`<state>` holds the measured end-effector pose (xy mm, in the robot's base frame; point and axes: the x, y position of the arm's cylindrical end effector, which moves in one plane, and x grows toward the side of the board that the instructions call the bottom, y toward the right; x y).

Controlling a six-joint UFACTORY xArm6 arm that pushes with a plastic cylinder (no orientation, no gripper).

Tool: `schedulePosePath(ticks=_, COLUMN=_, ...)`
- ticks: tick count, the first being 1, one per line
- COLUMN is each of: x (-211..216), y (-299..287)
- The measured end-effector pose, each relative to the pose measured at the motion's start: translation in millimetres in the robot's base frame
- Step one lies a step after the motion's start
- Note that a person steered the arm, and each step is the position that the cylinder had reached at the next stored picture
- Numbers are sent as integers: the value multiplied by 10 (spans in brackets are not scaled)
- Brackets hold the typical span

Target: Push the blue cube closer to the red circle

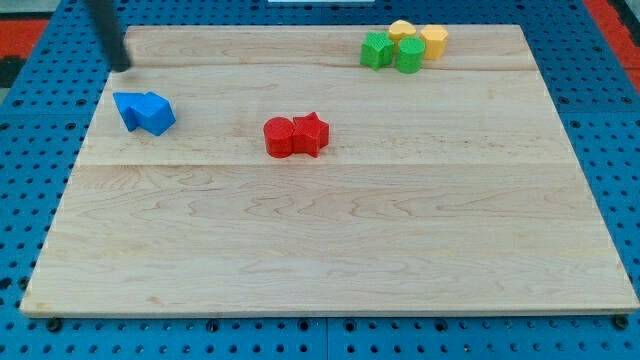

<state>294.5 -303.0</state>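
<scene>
Up in the upper left of the frame, my tip [122,66] is seen at the end of the dark rod, moving near the board's top-left corner; nothing is held or touched by it, and no jaws exist to be opened or closed. Just below and slightly right of the tip, apart from it, two blue blocks are found touching each other: a blue block [127,108] of unclear shape on the left and the blue cube [156,114] on the right. Well to the right, near the frame's centre, the red circle [279,137] is seen pressed against a red star [311,134]. At the upper right, two green blocks [392,51] and two yellow blocks [420,37] are clustered together. Everything is carried by the wooden board [330,250], laid on a blue pegboard [30,180]. No writing or labels can be read.
</scene>
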Motion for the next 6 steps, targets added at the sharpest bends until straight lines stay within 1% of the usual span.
schedulePosePath(ticks=1, x=446, y=-21)
schedulePosePath(ticks=2, x=629, y=115)
schedulePosePath(ticks=3, x=773, y=524)
schedulePosePath(ticks=4, x=773, y=1028)
schedulePosePath(ticks=5, x=757, y=1070)
schedulePosePath(ticks=6, x=820, y=1436)
